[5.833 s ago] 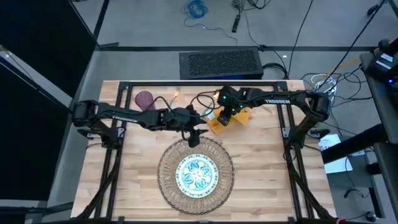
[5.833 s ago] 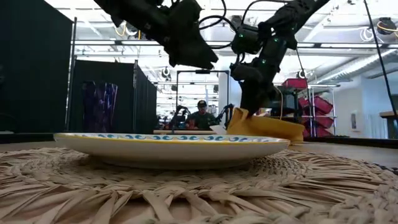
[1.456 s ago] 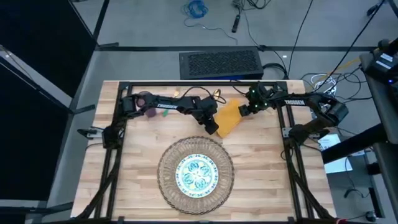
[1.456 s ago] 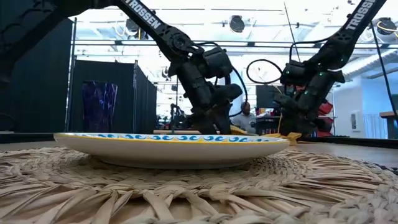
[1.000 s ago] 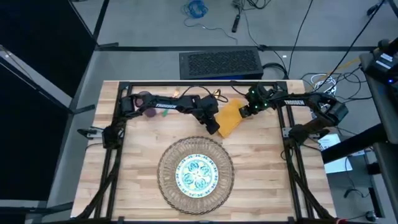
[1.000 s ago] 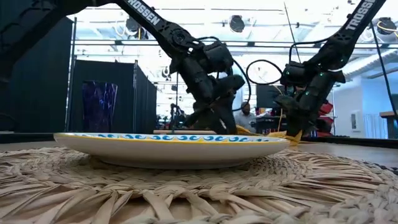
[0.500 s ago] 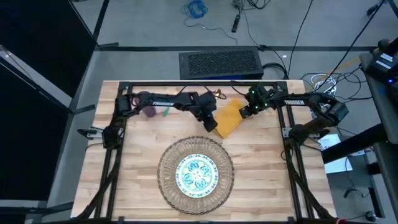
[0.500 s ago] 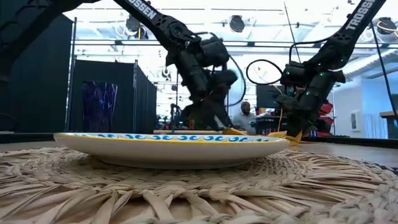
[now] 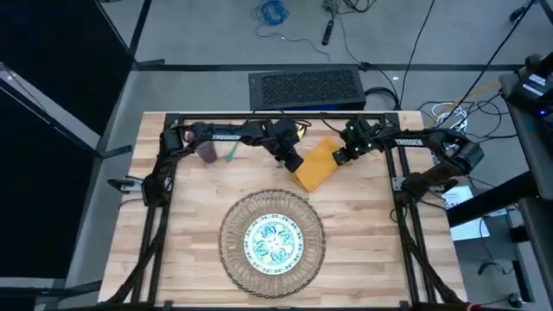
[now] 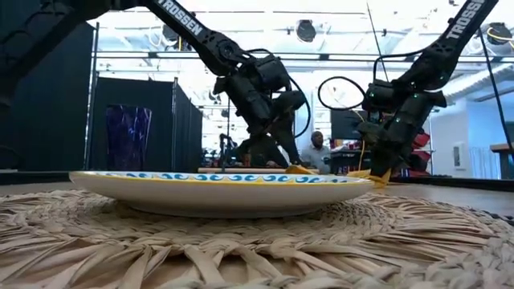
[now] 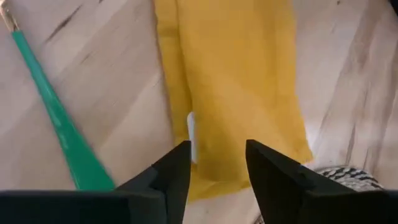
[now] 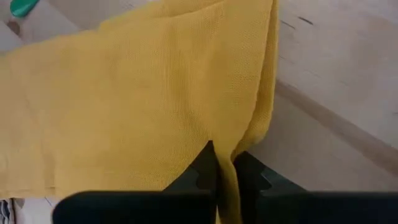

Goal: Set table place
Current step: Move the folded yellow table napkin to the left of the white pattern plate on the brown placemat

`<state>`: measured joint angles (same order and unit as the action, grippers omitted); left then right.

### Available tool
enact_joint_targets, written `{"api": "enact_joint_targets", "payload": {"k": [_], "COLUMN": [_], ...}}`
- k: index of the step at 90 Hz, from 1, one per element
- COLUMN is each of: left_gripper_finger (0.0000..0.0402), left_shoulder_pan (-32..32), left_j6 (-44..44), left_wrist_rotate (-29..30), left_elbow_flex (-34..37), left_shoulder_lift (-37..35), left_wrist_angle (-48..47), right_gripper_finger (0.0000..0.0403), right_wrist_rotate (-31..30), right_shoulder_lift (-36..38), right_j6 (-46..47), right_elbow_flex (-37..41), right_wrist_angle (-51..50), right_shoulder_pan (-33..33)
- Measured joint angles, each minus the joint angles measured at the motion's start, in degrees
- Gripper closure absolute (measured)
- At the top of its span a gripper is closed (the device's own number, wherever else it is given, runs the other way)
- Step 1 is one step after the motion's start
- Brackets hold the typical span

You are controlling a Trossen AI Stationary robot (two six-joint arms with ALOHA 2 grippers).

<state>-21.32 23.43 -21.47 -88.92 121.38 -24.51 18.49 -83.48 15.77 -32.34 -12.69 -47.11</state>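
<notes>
The right gripper (image 12: 225, 169) is pinching one corner of the yellow napkin (image 9: 314, 164), fingers pressed together with the cloth edge caught between them. The left gripper (image 11: 214, 163) sits just off the napkin's other end with its fingers spread and nothing in them, hanging a bit above the cloth.

I'll use the wicker mat (image 9: 233, 259) as the landmark. The napkin lies mostly flat on the table (image 9: 371, 250) just beyond the mat's far edge, angled, with its near corner almost at the weave. The plate (image 9: 273, 242) is already centred on the mat.

What could go wrong, as I see it:
- Only one corner is held, so if the right arm pulls or lifts from here the cloth will probably drag, fold over itself or bunch up, not slide flat.
- That pinch is on a thin folded edge, so it could slip out mid-move.
- The left fingers are close to a green-handled utensil (image 11: 59, 130) lying right beside the napkin. A sloppy reach could knock it away or snag it together with the cloth.
- A dragged napkin could catch on the mat's rough edge.

Count of what I can actually see: one mat, one plate, one napkin, one purple cup (image 9: 207, 152) out past the mat on the left arm's side, and two green-handled utensils, one next to the cup and one beside the napkin. The second utensil is partly hidden under the left arm.
</notes>
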Motion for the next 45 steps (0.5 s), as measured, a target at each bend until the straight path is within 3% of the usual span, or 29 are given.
{"api": "enact_joint_targets", "payload": {"k": [45], "left_gripper_finger": [0.0264], "left_shoulder_pan": [1.0], "left_j6": [2.2], "left_wrist_rotate": [-5.1], "left_elbow_flex": [-0.1], "left_shoulder_lift": [5.3], "left_wrist_angle": [0.5], "right_gripper_finger": [0.0403], "right_wrist_rotate": [1.1], "right_shoulder_lift": [0.0], "right_j6": [-0.4], "right_elbow_flex": [0.0], "right_wrist_angle": [0.3], "right_shoulder_pan": [0.5]}}
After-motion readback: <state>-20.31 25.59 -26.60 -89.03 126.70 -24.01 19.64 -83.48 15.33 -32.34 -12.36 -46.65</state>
